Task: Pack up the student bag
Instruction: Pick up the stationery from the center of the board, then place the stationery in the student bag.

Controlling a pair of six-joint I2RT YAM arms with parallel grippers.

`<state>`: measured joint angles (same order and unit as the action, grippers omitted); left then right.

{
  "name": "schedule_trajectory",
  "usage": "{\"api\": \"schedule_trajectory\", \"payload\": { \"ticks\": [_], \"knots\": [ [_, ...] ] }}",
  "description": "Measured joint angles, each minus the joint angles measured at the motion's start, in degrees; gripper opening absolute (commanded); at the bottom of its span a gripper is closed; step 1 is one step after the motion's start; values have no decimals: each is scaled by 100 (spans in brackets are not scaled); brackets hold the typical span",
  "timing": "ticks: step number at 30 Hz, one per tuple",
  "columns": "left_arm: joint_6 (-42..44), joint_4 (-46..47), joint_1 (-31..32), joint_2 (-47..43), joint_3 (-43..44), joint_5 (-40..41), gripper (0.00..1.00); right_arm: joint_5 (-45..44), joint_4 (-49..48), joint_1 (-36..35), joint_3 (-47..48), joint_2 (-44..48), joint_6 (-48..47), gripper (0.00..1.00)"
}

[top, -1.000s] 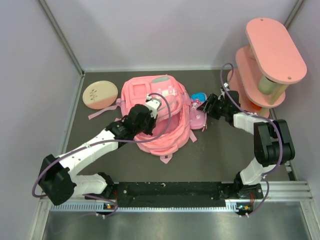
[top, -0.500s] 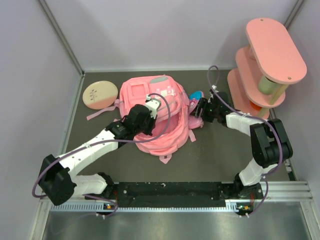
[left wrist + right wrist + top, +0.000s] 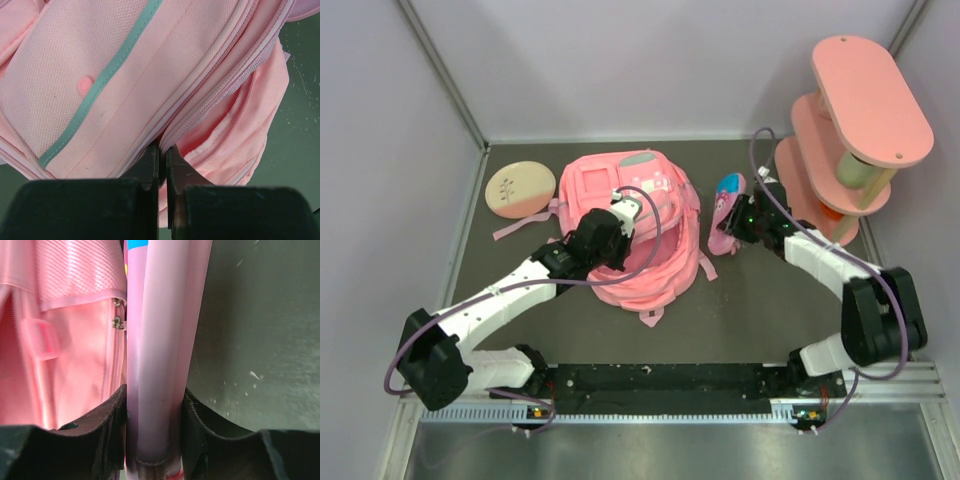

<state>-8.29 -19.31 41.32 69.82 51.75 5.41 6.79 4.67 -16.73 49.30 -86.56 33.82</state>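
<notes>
The pink student bag (image 3: 588, 187) lies in the middle of the dark table, its main zip gaping. My left gripper (image 3: 620, 216) rests on top of it, shut on the zipper edge of the opening (image 3: 161, 150), with a thin fold of pink fabric pinched between the fingers. The bag's mesh front with a teal stripe (image 3: 75, 75) fills the left wrist view. A small pink pencil case (image 3: 727, 203) with a blue end stands on edge just right of the bag. My right gripper (image 3: 741, 222) is shut on the pencil case (image 3: 160, 330), one finger on each flat side, beside the bag's side pocket (image 3: 70, 340).
A pink tiered shelf (image 3: 856, 120) stands at the back right, close behind my right arm. A round beige disc (image 3: 520, 189) lies at the back left. Grey walls close in the left, back and right sides.
My right gripper has closed on the pencil case and drawn it a little right, away from the bag, tipping it onto its edge. My left gripper and the bag have stayed put.
</notes>
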Motion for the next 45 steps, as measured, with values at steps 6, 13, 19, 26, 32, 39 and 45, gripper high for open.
{"api": "schedule_trajectory", "payload": {
  "ticks": [6, 13, 19, 26, 32, 39, 45],
  "knots": [
    [-44, -2, 0, -70, 0, 50, 0, -321, 527, 11, -170, 1753, -120, 3],
    [-168, 2, -15, -302, 2, 168, 0, 1340, 280, 24, -802, 3104, 424, 0],
    [-400, 0, -26, -389, 72, 197, 0, 2629, -81, -326, -2017, 3429, 1401, 0],
    [-632, 11, -26, -535, 76, 168, 0, 3257, -951, -868, -2398, 3683, 2177, 0],
    [-660, 138, -39, -564, 79, -212, 0, 3289, -1816, -1067, -2402, 2732, 2660, 0],
    [-658, 205, -39, -651, 129, -778, 0, 3279, -3241, -1622, -1882, 907, 3292, 0],
    [-654, 256, -37, -848, 140, -852, 0, 3088, -5335, -1755, -1578, -756, 4422, 0]
  ]
}}
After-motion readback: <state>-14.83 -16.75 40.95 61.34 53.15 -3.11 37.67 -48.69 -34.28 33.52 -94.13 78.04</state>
